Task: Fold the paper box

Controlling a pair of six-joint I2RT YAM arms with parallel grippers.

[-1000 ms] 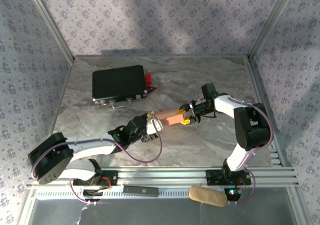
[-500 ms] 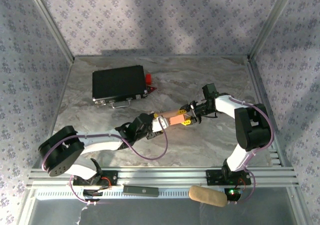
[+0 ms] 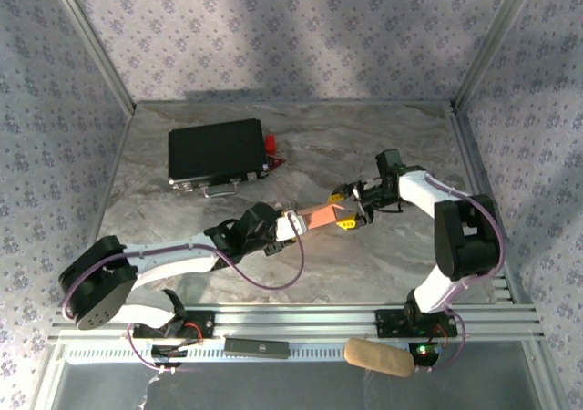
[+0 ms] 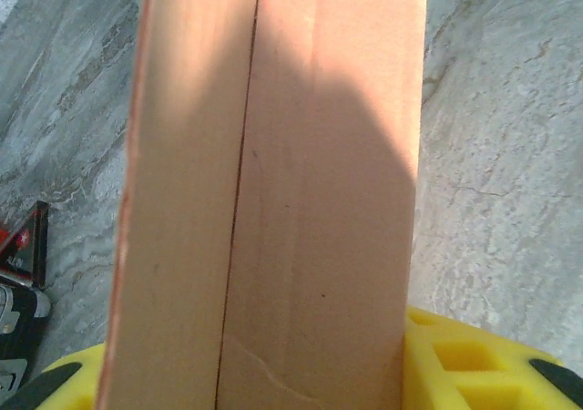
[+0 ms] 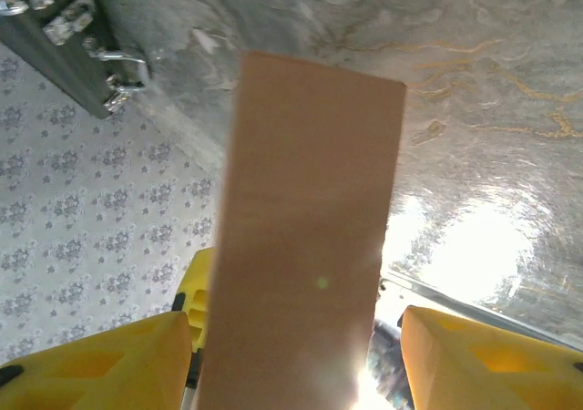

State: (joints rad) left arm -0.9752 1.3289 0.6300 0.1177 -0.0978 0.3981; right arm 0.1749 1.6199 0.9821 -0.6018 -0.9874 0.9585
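One left gripper [image 3: 293, 223] clamps the salmon-orange thin cardboard box [image 3: 317, 217]; the spread right gripper [image 3: 344, 209], still opening, is letting go of it.

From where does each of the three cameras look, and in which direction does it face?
Top external: sits above and behind the arms, facing down on the table; both arms show, with the left pincer and right pincer at the ends of the box.
Left wrist: sits on the left arm, facing along the box to the table; its yellow fingers show.
Right wrist: sits on the right arm, facing along the box toward the case; its yellow fingers show.
Shared: all three show the box; top external and right wrist both show the case.
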